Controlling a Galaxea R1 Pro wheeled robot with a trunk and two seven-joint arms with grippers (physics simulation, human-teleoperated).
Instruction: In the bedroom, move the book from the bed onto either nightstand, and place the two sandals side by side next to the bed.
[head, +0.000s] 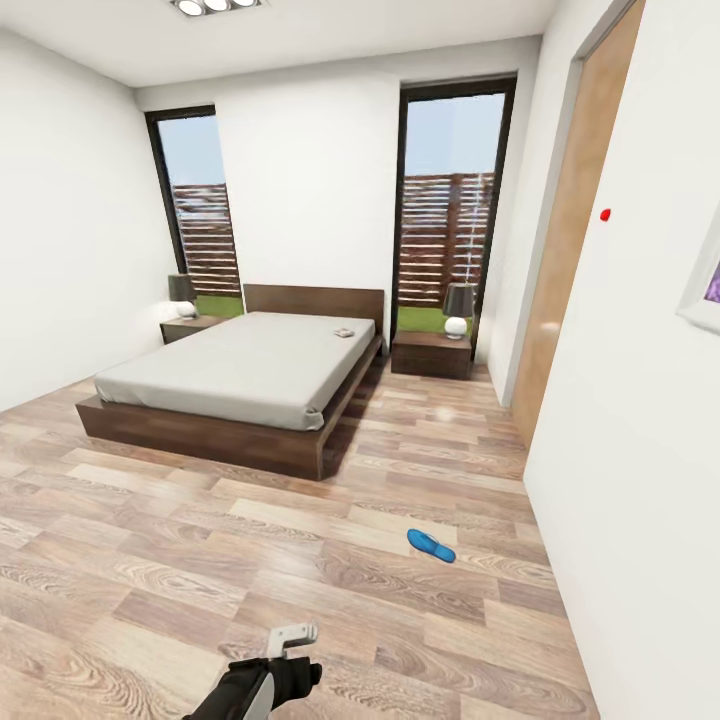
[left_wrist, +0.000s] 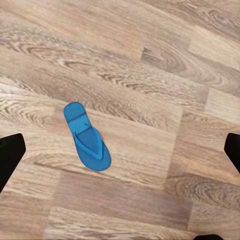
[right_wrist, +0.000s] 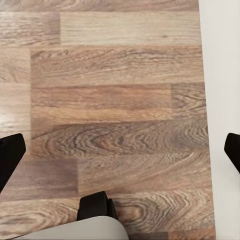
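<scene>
A: How many sandals can you count?
B: Two blue sandals, flat and sole-shaped, on the wood-plank floor well short of the bed

A: And the rest?
B: One low bed, dark wooden frame, plain off-white mattress. A small book lies near its headboard. Two dark nightstands, one either side of the bed, each bearing a lamp

A: The end effectors?
B: Left end effector spread wide, empty, above a sandal; right end effector likewise spread over bare planks
</scene>
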